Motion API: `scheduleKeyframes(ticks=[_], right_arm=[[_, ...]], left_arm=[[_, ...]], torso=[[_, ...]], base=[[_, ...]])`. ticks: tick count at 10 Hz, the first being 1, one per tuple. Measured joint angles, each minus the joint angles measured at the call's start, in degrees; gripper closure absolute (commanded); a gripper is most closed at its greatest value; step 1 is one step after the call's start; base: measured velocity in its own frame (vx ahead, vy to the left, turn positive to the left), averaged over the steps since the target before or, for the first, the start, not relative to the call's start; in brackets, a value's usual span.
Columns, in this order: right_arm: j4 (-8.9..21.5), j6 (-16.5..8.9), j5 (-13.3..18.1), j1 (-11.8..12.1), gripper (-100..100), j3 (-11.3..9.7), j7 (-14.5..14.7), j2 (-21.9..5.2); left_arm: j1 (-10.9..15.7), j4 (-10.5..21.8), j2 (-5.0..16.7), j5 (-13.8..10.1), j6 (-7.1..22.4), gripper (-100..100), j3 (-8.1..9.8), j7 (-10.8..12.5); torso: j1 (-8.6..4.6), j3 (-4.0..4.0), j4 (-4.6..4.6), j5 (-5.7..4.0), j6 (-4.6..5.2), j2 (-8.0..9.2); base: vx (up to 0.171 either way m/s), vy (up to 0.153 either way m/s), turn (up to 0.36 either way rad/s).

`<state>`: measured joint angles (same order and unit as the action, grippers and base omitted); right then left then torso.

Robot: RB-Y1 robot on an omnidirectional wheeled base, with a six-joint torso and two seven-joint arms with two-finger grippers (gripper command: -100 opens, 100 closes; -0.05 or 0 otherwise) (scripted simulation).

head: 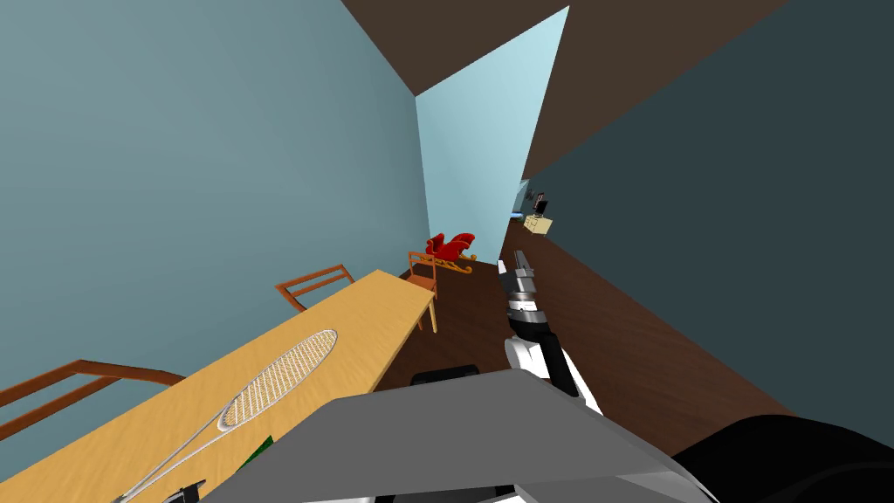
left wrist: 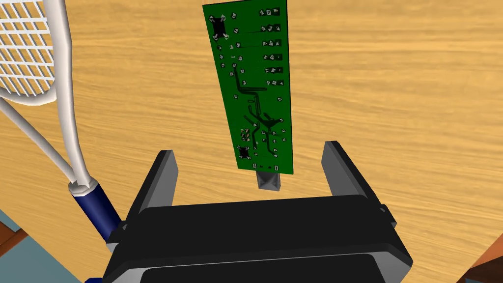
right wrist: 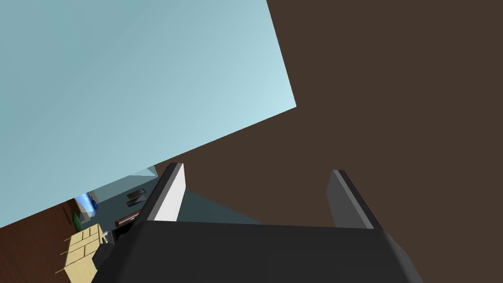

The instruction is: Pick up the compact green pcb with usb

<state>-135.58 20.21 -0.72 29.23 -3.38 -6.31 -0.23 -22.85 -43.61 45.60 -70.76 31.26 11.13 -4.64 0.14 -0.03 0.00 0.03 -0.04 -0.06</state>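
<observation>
L gripper [left wrist: 248, 147] spread, PCB [left wrist: 253, 88] ahead, racket [left wrist: 65, 98] cropped

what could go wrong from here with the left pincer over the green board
The green pcb lies flat on the wooden table, so the open left pincer may scrape the tabletop or slip off its thin edges.
Only the board's usb end lines up between the fingers; closing there might pivot it.
The racket lies close beside one finger, and its blue handle could get nudged.
</observation>
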Motion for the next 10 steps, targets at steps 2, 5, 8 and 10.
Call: scheduleKeyframes(ticks=[2, 5, 8, 10], right_arm=[[0.0, 0.0, 0.0, 0.01, 0, 0.0, 0.0, 0.0], [0.0, 0.0, 0.0, 0.01, 0, 0.0, 0.0, 0.0], [0.0, 0.0, 0.0, 0.01, 0, 0.01, 0.0, 0.0], [0.0, 0.0, 0.0, 0.01, 0, 0.01, 0.0, 0.0]], left_arm=[[-0.5, 0.94, 0.32, -0.59, 1.92, -100, 0.3, 1.64], [-1.11, 3.6, 0.55, -3.08, 4.44, -100, 1.19, 2.33], [-0.86, 7.3, 0.45, -5.68, 6.94, -100, 1.98, 2.53], [-0.78, 7.53, 0.45, -5.78, 7.05, -100, 2.03, 2.28]], torso=[[-0.06, 0.01, 0.0, -0.01, -0.05, 0.02], [-0.08, 0.02, 0.0, -0.01, -0.06, 0.03], [-0.04, 0.01, 0.0, 0.0, -0.09, 0.03], [-0.13, 0.02, 0.0, -0.02, -0.09, 0.03]], base=[[0.003, 0.017, -0.168], [0.001, 0.018, -0.102], [0.001, 0.021, -0.093], [-0.006, 0.009, 0.038]])
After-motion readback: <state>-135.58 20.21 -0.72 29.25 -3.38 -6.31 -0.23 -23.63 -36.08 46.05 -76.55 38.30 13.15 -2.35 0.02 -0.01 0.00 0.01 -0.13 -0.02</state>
